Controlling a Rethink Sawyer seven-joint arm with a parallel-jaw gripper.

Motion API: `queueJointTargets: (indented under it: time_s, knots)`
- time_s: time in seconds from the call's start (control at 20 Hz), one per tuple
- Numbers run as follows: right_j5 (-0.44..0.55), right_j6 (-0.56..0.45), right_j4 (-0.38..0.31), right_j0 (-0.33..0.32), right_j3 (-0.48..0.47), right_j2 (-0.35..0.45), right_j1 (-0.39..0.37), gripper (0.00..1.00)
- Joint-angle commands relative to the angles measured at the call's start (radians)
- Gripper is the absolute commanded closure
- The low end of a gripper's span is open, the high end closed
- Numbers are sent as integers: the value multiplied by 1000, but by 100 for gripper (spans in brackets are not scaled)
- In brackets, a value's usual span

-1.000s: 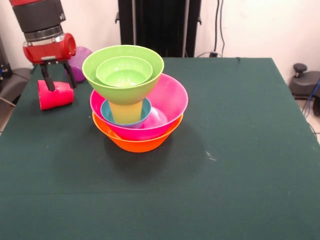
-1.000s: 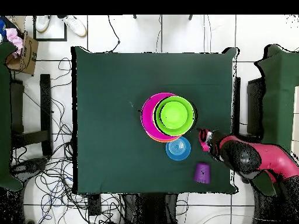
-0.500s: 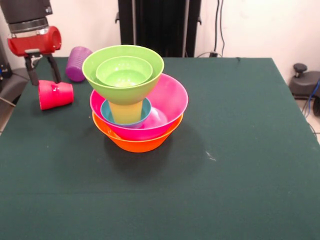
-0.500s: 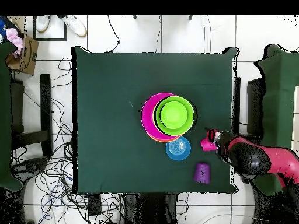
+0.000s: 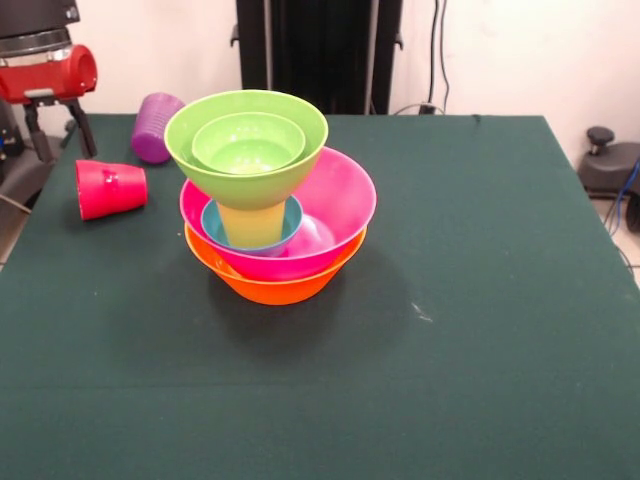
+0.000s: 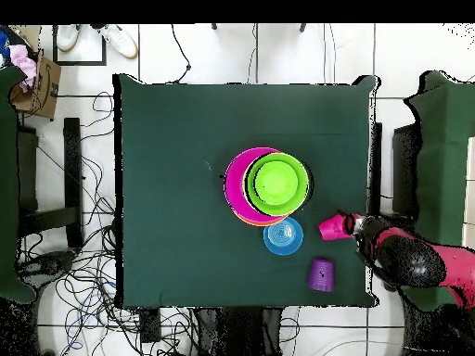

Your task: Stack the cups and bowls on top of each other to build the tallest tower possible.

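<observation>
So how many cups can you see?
3. The red cup lies on its side near the table's edge, by the gripper. The purple cup lies behind it. The yellow cup stands inside the tower, under the green bowl.

The orange bowl [image 5: 275, 287] and the pink bowl [image 5: 335, 215] are showing as glossy, smooth plastic, catching soft highlights. The large green bowl [image 5: 200, 150] and the small green bowl [image 5: 248, 142] nested in it are looking equally shiny. The yellow cup [image 5: 250, 222] is appearing translucent, sitting in a glossy blue bowl [image 5: 290, 225]. The red cup [image 5: 110, 189] is showing smooth plastic, while the purple cup [image 5: 157, 127] is looking ribbed. The bench [image 5: 480, 330] is wearing a matt, dark green cloth. The end effector [image 5: 55, 125] is hanging from a glossy red housing with matt black fingers.
</observation>
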Motion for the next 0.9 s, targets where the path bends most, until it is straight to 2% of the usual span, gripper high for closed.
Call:
queueJointTargets:
  time_s: [0.05,0.9]
  knots:
    - [78,-351,-78,36,-46,-36,58,0]
    - [47,-361,-107,46,-86,-59,112,0]
